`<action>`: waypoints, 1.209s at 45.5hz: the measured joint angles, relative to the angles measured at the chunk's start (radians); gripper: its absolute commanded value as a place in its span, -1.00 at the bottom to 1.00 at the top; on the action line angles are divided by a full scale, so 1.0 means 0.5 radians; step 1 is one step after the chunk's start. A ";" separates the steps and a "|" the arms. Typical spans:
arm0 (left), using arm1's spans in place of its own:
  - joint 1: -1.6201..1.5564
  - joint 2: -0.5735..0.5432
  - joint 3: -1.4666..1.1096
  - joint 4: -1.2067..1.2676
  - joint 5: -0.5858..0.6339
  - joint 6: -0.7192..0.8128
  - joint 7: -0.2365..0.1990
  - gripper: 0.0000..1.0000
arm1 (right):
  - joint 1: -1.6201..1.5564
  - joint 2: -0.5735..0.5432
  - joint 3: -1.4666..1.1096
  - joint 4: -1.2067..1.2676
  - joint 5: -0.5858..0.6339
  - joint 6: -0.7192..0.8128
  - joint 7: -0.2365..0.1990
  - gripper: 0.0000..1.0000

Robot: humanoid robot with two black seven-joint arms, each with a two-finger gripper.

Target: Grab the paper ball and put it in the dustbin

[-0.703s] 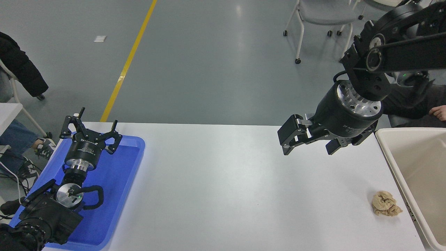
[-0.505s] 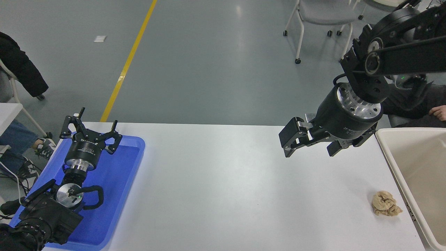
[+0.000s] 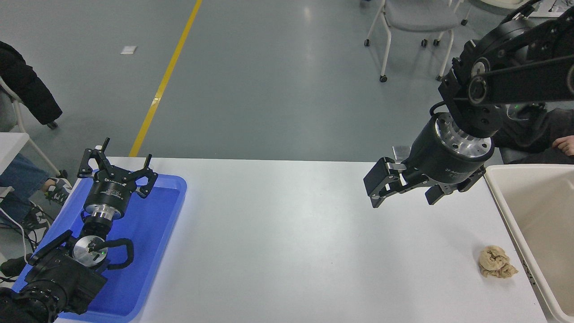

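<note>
Only one paper ball lies on the tabletop, just beside one dustbin. Two grippers show: the right gripper spread and empty, nearer to the dustbin; the left gripper spread too.

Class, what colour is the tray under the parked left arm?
Bright blue tray, seen in the head view.

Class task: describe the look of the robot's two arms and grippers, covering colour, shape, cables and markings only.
Both arms are black with boxy links. The left gripper has a black cylindrical body with white lettering, a silver metal collar, thin black linkage jaws, a looping black cable and a small green light below. The right gripper has a wider black cylinder, a bolted silver flange, faint white print and blocky black jaws.
</note>
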State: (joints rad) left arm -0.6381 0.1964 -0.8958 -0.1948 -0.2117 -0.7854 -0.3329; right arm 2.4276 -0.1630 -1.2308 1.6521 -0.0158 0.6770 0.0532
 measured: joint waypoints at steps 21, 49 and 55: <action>-0.001 -0.003 0.000 0.000 0.000 0.000 0.000 1.00 | -0.395 -0.516 -0.078 -0.152 -0.576 -0.143 0.001 1.00; 0.000 -0.006 0.001 0.000 0.000 0.000 0.000 1.00 | -1.406 -0.994 0.178 -0.765 -1.296 -0.549 0.000 1.00; -0.001 -0.006 0.001 0.000 0.000 0.000 0.000 1.00 | -1.631 -1.010 0.300 -0.909 -1.345 -0.629 -0.002 1.00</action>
State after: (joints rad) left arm -0.6387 0.1933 -0.8954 -0.1948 -0.2118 -0.7854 -0.3327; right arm 1.6124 -0.6682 -1.0807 1.1977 -0.6881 0.3624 0.0524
